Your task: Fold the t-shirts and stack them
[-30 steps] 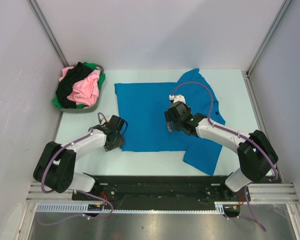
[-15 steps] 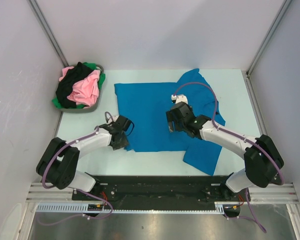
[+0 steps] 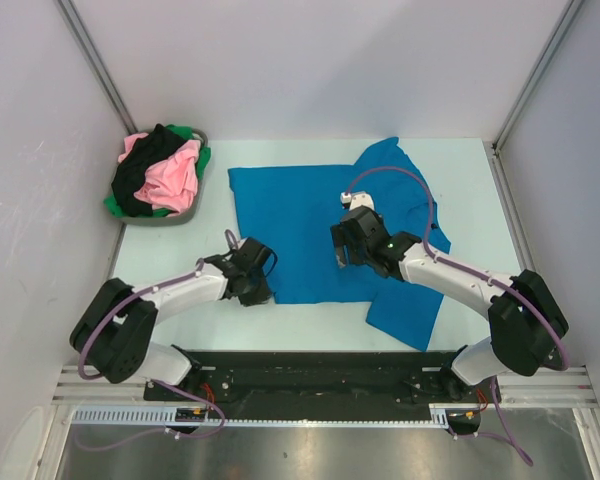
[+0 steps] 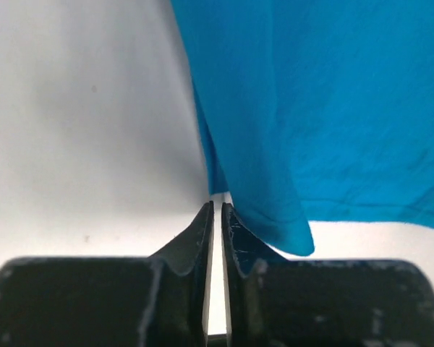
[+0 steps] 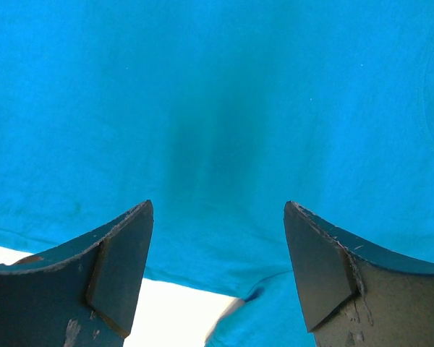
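Pale bench (image 3: pixel 460 170), top view: blue t-shirt (image 3: pixel 290 210) lies spread flat at centre, between both arms. Left wrist view: left fingers (image 4: pixel 192 238) are almost closed, beside the shirt's corner edge. Right wrist view: right fingers (image 5: pixel 119 253) stand wide apart above the cloth.

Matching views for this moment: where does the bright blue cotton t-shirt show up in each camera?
Top external: the bright blue cotton t-shirt lies spread mid-table, between the arms.
Left wrist: the shirt fills the upper right, its corner beside the left gripper.
Right wrist: the shirt fills nearly the whole picture beyond the right gripper.
Shared landmark: the shirt's near hem against the pale table.
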